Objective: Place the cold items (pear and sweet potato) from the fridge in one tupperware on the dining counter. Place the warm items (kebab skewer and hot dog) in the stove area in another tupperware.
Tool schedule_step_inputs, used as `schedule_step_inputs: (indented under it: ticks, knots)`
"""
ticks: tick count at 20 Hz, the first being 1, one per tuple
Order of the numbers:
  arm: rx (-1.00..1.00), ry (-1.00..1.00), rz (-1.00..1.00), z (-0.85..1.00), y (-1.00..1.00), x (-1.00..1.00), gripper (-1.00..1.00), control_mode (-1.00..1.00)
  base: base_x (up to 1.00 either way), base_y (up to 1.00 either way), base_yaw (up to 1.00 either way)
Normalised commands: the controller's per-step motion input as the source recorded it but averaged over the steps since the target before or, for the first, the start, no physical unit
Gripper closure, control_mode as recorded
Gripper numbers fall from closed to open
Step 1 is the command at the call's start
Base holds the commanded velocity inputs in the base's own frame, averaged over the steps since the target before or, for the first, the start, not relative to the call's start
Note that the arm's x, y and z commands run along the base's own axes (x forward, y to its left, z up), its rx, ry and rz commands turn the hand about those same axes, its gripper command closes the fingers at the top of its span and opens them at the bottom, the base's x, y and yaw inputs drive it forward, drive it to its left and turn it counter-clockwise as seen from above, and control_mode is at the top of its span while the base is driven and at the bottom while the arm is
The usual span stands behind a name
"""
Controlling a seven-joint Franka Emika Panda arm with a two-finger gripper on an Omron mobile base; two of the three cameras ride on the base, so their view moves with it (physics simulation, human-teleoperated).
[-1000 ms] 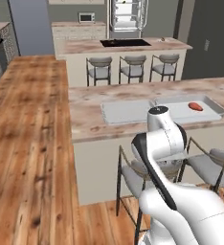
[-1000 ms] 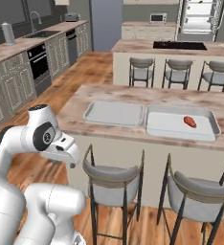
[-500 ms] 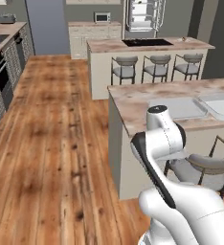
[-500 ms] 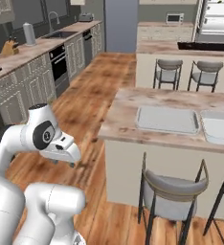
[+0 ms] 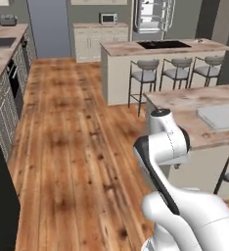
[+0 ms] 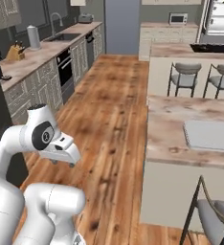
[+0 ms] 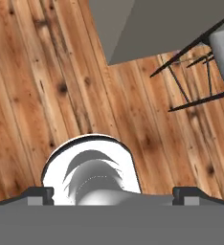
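My gripper (image 7: 113, 194) hangs folded close to the base, pointing down at the wooden floor, open with nothing between its fingertips (image 7: 37, 194). From the right base view it sits low at the left (image 6: 62, 162), well short of the dining counter (image 6: 181, 119). One grey tupperware (image 6: 212, 135) lies on that counter, also visible at the right edge (image 5: 221, 115) of the left base view. The open fridge (image 5: 155, 14) stands at the far back, with the stove (image 5: 163, 44) on the island in front of it. The sweet potato is out of view.
Stools (image 5: 143, 78) line the island, and another stool (image 6: 214, 215) stands by the dining counter. A long kitchen counter (image 6: 32, 60) with sink and oven runs along the left. A wide strip of wooden floor (image 5: 72, 147) lies between them.
The whole scene has slid right in both base views, so the base has moved left. The second tray with a red item has left the picture. The arm keeps its folded pose.
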Motion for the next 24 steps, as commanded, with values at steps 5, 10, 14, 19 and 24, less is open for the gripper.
schedule_step_inputs:
  ticks: [5, 10, 14, 19, 24]
  knots:
    - [0.0, 0.0, 0.0, 0.0, 0.0, 0.0, -1.0, 1.0, 0.98, 0.83, -0.15]
    - [0.0, 0.0, 0.0, 0.0, 0.0, 0.0, -1.0, 1.0, 1.0, 0.53, -0.17]
    - [0.0, 0.0, 0.0, 0.0, 0.0, 0.0, -1.0, 1.0, 1.0, 0.26, -0.23]
    - [0.0, 0.0, 0.0, 0.0, 0.0, 0.0, -1.0, 1.0, 1.0, 0.24, -0.17]
    - [0.0, 0.0, 0.0, 0.0, 0.0, 0.0, -1.0, 1.0, 1.0, 0.3, -0.09]
